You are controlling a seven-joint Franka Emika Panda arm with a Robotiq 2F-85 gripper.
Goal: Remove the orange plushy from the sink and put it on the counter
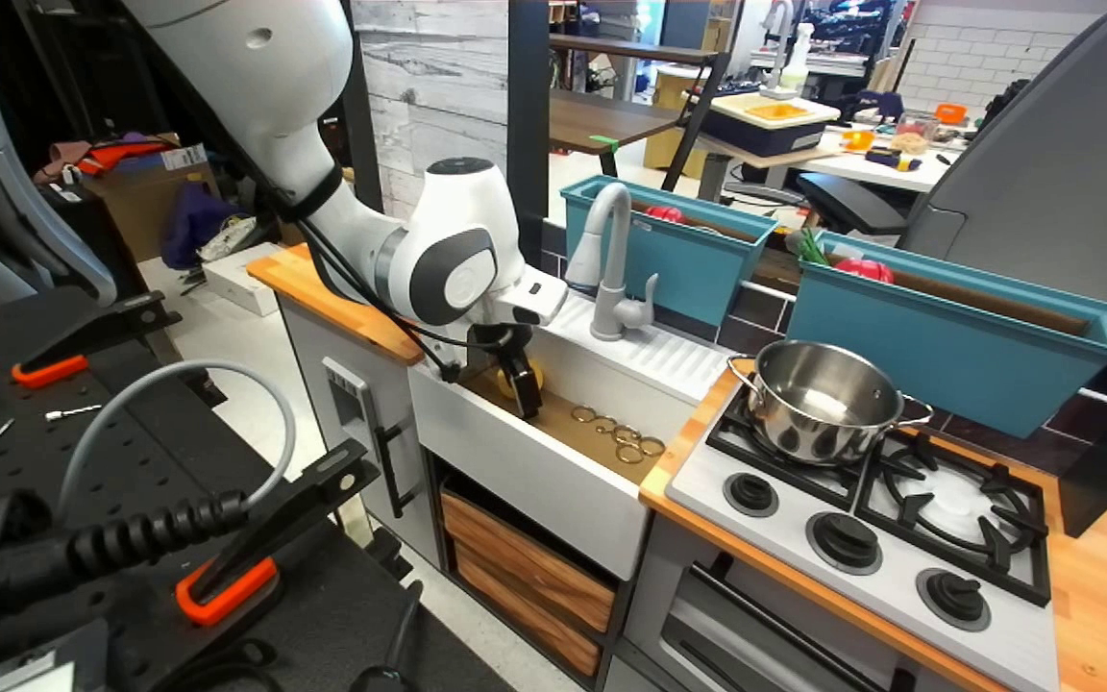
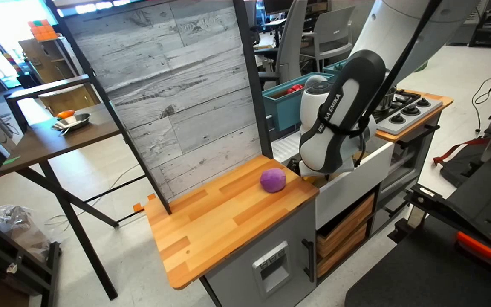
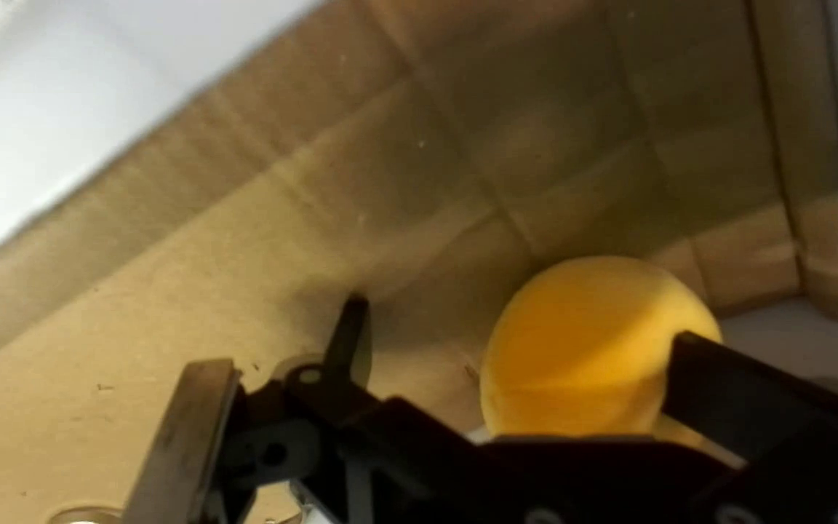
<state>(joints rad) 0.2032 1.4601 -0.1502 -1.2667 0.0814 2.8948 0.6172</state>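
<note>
Only reaching seems done: the orange plushy [image 3: 579,356] lies in the sink [image 1: 534,481] between the gripper's [image 3: 521,322] parted fingers [image 3: 739,397], leaving grasp, lift and placement on the butcher-block bench [image 2: 220,230] beside the sink.

Has a wooden surface [image 2: 211,234] of mixed light and darker brown blocks; carries a purple ball [image 2: 273,180] directly on it, toward the end beside the sink [image 1: 525,471]; on the opposite side of the sink, also shows in both exterior views, edging the stovetop [image 1: 899,567]; inside the sink, has a creased brown lining [image 3: 419,218]; bears on this the orange plushy [image 3: 586,342] near one end, plus several metal-looking rings [image 1: 626,442] grouped close together, apart from the plushy.
</note>
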